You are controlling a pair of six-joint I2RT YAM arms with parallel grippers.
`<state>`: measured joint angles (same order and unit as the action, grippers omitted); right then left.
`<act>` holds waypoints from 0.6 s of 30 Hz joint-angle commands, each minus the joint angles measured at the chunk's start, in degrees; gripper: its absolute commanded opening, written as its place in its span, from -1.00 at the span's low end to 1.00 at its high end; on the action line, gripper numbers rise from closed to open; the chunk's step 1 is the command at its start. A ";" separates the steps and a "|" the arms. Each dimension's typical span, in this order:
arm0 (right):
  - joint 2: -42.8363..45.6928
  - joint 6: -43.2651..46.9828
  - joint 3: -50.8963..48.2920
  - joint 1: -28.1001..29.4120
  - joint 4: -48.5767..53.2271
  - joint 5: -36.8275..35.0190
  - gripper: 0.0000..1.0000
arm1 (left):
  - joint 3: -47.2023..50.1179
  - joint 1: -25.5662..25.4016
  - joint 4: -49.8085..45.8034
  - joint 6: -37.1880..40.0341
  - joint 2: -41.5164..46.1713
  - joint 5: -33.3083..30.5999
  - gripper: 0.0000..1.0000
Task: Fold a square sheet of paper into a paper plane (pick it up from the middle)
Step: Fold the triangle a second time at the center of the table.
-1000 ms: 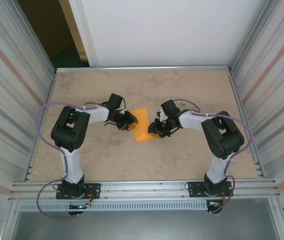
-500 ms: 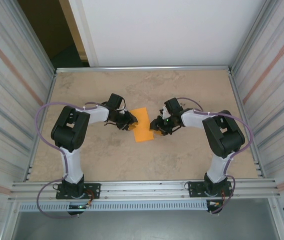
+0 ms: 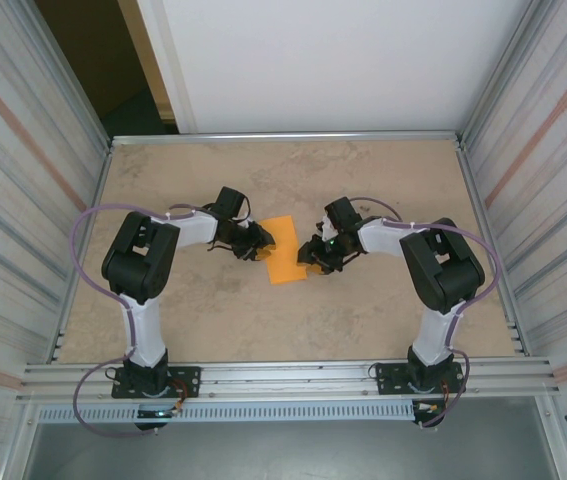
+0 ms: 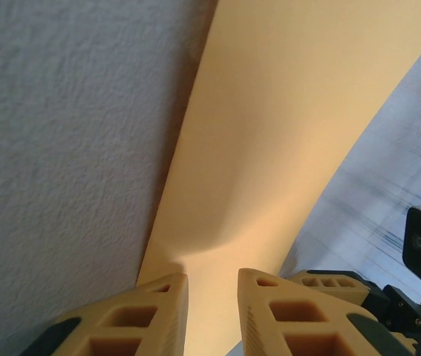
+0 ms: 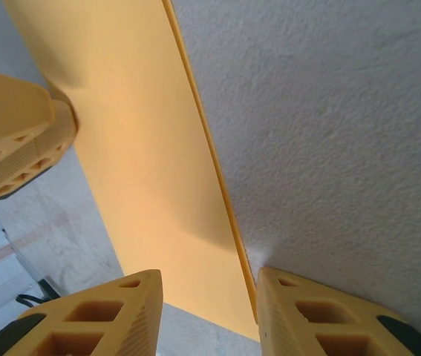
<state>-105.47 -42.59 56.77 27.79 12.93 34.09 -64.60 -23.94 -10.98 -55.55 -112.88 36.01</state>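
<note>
The right gripper (image 5: 209, 276) has its two yellow fingers at the bottom edge, standing apart; between them lies the near end of the square sheet of paper (image 5: 143, 148), a bright orange band running up to the top left; its right edge shows two layers, flat on the speckled table (image 5: 329, 133); the left gripper (image 5: 43, 130) touches the sheet's left edge.

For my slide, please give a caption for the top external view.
Left pincer and right pincer flank the orange paper, one at each side edge.
</note>
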 commanded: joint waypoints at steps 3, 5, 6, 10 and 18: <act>2.97 1.98 -1.75 0.87 3.15 0.17 -0.25 | 2.51 -0.23 -3.44 0.18 -5.17 -4.58 -0.48; 2.86 2.47 -1.75 1.53 3.70 0.40 -0.26 | 2.45 -0.27 -3.44 0.18 -5.20 -4.63 -0.48; 2.68 2.51 -1.69 1.76 3.83 0.52 -0.26 | 2.35 -0.31 -3.45 0.14 -5.18 -4.57 -0.48; 2.03 2.53 -1.40 2.40 4.06 0.86 -0.28 | 2.35 -0.29 -3.44 0.16 -5.00 -4.53 -0.47; 2.54 2.19 -1.36 2.44 2.27 1.87 -0.30 | 2.40 -0.31 -3.45 0.11 -4.98 -4.54 -0.48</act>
<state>-104.09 -41.36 55.59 30.04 15.40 34.61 -64.60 -23.94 -10.98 -55.57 -112.95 36.05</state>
